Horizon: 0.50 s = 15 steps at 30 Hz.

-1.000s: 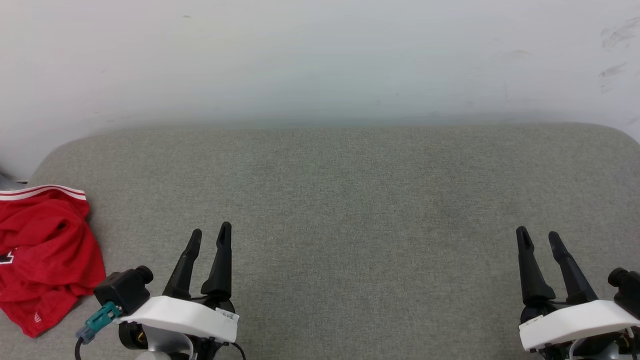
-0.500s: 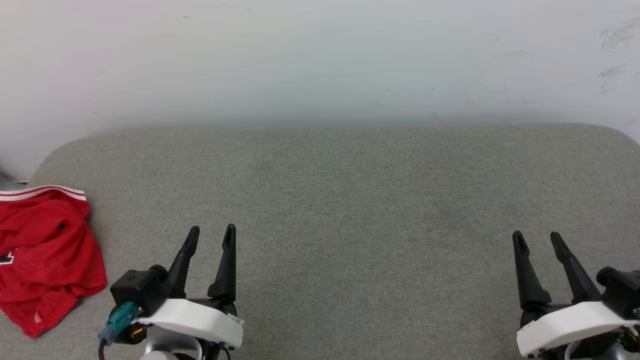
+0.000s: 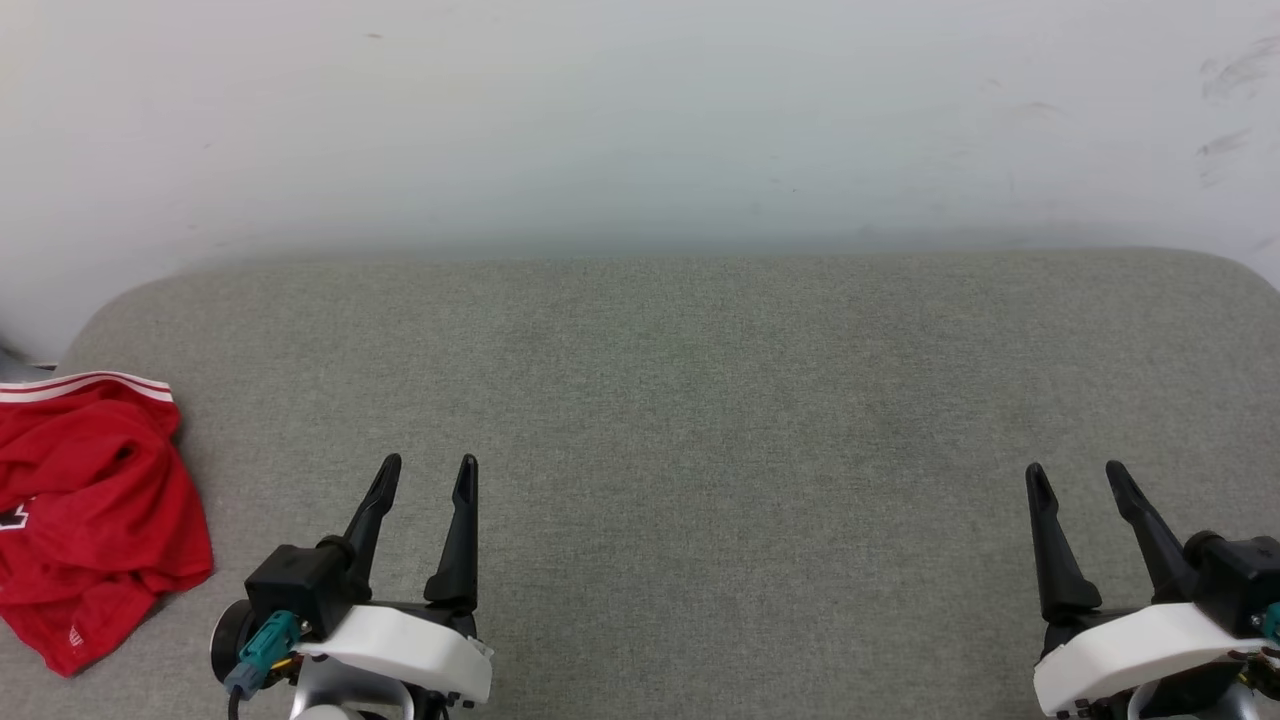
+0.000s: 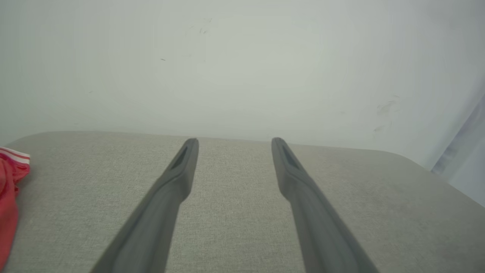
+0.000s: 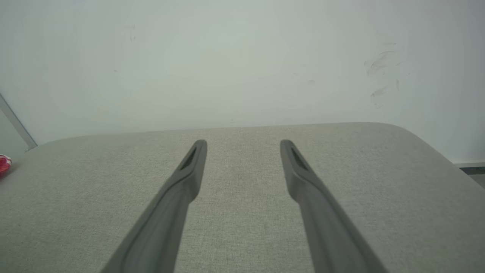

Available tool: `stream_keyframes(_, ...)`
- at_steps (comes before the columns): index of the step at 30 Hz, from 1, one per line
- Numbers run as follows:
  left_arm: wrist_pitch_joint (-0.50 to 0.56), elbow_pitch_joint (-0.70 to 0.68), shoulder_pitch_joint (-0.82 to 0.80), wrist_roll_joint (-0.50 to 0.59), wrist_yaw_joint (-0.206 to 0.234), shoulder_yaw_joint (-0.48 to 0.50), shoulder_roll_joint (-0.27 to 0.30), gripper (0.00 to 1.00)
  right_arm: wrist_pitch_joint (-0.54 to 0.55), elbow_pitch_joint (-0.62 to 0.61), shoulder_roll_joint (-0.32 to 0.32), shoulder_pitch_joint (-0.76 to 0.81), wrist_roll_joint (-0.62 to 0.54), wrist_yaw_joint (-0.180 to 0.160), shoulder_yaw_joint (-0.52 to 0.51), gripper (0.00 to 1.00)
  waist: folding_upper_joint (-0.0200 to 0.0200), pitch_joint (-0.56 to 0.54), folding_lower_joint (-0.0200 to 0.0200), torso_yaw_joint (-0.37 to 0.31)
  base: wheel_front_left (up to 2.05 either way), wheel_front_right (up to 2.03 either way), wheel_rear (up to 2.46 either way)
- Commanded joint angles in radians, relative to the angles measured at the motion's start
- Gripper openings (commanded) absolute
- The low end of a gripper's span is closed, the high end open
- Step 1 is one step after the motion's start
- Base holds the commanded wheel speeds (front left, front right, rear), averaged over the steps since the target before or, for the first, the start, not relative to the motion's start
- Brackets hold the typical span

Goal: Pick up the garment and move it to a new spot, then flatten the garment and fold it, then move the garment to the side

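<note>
Shirt: the red shirt (image 3: 90,510) lies crumpled in a heap, well off to the left of the left pincer (image 3: 428,463) and not touching it. The left border of the head view cuts it off.
Shirt details: a white-and-red striped band runs along its far side, and a scrap of black-and-white print shows at the picture's border.
Shirt from the wrists: it shows as a red fold (image 4: 9,197) far left of the left pincer's fingers, and as a small red sliver (image 5: 4,165) far left of the right pincer's fingers.
Left pincer: its two dark fingers are spread (image 4: 235,141) with a plain gap between them. It grips nothing, and grey cloth shows through the gap.
Right pincer: the right pincer (image 3: 1075,470) is spread about as wide (image 5: 243,142) and also grips nothing.
Contact: neither pincer's fingertips rest on the cloth.
Surface: a grey cloth top (image 3: 700,380) lies under both pincers and the shirt.
Room: a wide stretch of cloth lies between the two pincers, and more runs ahead of their tips.
Edges: the far edge meets a white wall (image 3: 640,120) ahead of the tips. A rounded corner lies beyond the shirt and another beyond the right pincer.
Wall: there are scuff marks (image 3: 1235,70) ahead and to the right of the right pincer.
</note>
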Motion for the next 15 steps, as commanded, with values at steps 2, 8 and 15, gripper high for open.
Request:
stream_keyframes(2, -0.010, 0.002, 0.004, 0.020, 0.000, 0.002, 0.003, 1.00, -0.007, -0.011, -0.001, 0.007, -0.026, 0.000, -0.002, 1.00, -0.0001, 0.000, 0.0000, 0.000, 0.00, 0.00, 0.00)
stream_keyframes(8, -0.023, 0.014, 0.005, 0.033, -0.011, 0.007, 0.000, 1.00, -0.017, -0.013, -0.001, 0.007, -0.039, 0.000, -0.001, 1.00, -0.0001, 0.000, 0.0000, 0.003, 0.00, 0.00, 0.00)
stream_keyframes(15, -0.035, 0.026, 0.002, 0.064, -0.019, 0.020, -0.002, 1.00, -0.025, -0.023, -0.001, 0.012, -0.066, 0.000, -0.003, 1.00, -0.0001, 0.002, 0.0000, 0.021, 0.00, 0.00, 0.00)
